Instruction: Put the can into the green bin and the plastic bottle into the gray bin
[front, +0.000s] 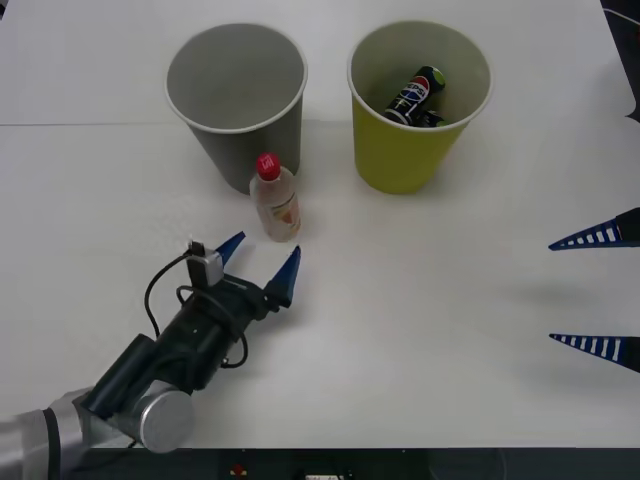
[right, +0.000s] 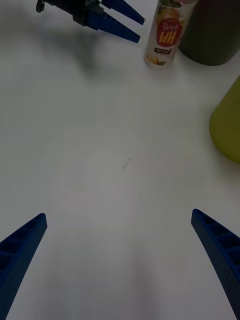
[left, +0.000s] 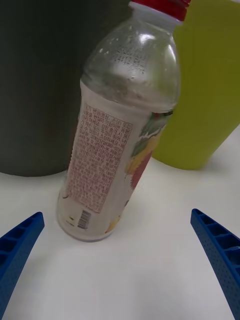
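Observation:
The plastic bottle (front: 275, 201) stands upright on the white table, red cap up, just in front of the gray bin (front: 236, 100). My left gripper (front: 260, 262) is open a short way in front of the bottle, its blue fingers pointing at it without touching. In the left wrist view the bottle (left: 120, 135) rises between the open fingers, with the gray bin (left: 40, 85) and green bin (left: 210, 90) behind. The can (front: 417, 95) lies inside the green bin (front: 415, 110). My right gripper (front: 595, 293) waits open at the table's right edge.
The two bins stand side by side at the back of the white table (front: 430, 330), a narrow gap between them. In the right wrist view the bottle (right: 166, 32) and my left gripper (right: 117, 20) appear far off across bare table.

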